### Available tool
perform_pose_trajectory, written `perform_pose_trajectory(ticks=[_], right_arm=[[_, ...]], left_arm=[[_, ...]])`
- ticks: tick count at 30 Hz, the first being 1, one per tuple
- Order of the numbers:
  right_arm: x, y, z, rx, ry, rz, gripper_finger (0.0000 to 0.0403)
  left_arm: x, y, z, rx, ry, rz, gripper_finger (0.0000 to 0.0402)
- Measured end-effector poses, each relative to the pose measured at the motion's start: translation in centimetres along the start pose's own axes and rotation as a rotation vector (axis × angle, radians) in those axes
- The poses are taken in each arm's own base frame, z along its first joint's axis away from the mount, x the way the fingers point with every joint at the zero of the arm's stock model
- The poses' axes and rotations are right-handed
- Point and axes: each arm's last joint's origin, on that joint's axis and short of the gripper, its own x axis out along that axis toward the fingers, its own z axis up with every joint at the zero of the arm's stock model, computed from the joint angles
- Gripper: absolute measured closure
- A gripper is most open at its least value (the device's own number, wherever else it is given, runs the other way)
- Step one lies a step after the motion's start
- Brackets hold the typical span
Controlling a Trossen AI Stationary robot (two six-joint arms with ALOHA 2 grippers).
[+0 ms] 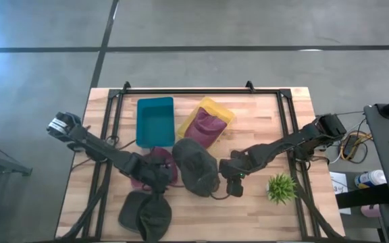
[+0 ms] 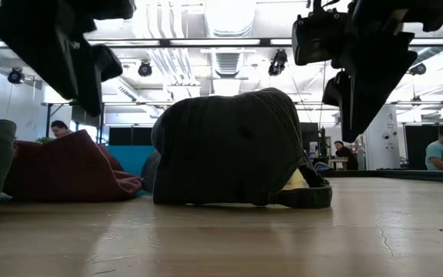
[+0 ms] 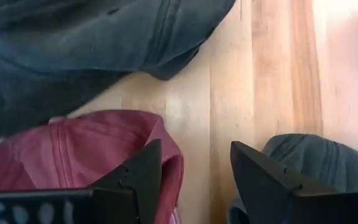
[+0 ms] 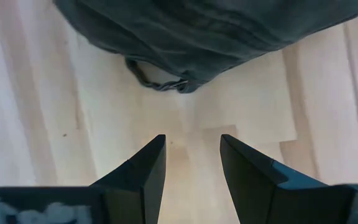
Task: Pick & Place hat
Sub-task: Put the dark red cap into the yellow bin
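Your dark cap (image 1: 196,167) lay mid-table (image 1: 262,209), just toward the near edge, long axis running from the yellow bin (image 1: 212,112) toward the near edge, strap end pointing at the near-right. Your right gripper (image 1: 236,183) hovered just beside that strap (image 4: 160,82), fingers (image 4: 145,174) parted a little, holding nothing. Your left gripper (image 1: 159,177) sat over the maroon cap (image 3: 73,149) left of the dark cap, fingers open, empty. A second dark cap (image 1: 145,214) lay at the near edge; a teal bin (image 1: 154,121) and a plant (image 1: 281,187) were also on the table.
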Motion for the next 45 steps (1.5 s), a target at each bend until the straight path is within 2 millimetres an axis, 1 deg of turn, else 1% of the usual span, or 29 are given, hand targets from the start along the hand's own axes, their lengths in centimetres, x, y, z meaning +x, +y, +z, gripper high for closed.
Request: perform_pose_trajectory(ticks=[4,8,11,14,19,23,28,33,35,38,41,44,45], right_arm=[[0.0,0.2,-0.1,-0.003,0.0,0.001,0.0255],[0.1,0.3,-0.3,-0.004,0.002,-0.003,0.0255],[0.1,0.4,-0.4,-0.005,0.0,-0.008,0.0255],[0.2,0.2,-0.5,0.002,-0.001,-0.022,0.0255],[0.5,0.0,-0.7,0.003,-0.007,-0.049,0.0255],[0.8,-0.2,-0.9,0.008,-0.01,-0.048,0.0255],[1.0,-0.2,-0.9,0.01,-0.026,-0.037,0.0255],[1.0,-0.2,-0.9,0.012,-0.026,-0.037,0.0255],[1.0,-0.2,-0.9,0.025,-0.027,-0.036,0.0255],[1.0,-0.2,-0.9,0.035,-0.027,-0.036,0.0255],[1.0,-0.2,-0.9,0.036,-0.027,-0.035,0.0255],[1.0,-0.2,-0.9,0.036,-0.027,-0.035,0.0255],[1.0,-0.1,-0.8,0.036,-0.028,-0.035,0.0255]], left_arm=[[1.2,0.3,-0.9,0.015,0.104,0.064,0.0216],[1.0,0.5,-2.0,-0.027,0.203,0.124,0.0215],[0.3,0.3,-3.0,-0.06,0.259,0.158,0.0215],[-0.2,-0.2,-3.6,-0.067,0.264,0.173,0.0215],[0.0,-1.3,-4.9,-0.031,0.28,0.187,0.0216],[0.3,-1.5,-6.1,-0.068,0.286,0.22,0.0216],[1.1,-0.7,-7.5,-0.064,0.259,0.324,0.0216],[1.7,0.0,-8.8,-0.096,0.303,0.34,0.0219],[1.9,0.1,-9.1,-0.108,0.325,0.324,0.0229],[2.1,0.0,-9.1,-0.117,0.324,0.298,0.0264],[2.0,-0.3,-8.7,-0.124,0.303,0.278,0.0315],[1.7,-0.7,-8.0,-0.128,0.27,0.267,0.0375],[1.6,-0.8,-7.8,-0.135,0.258,0.265,0.0386]])
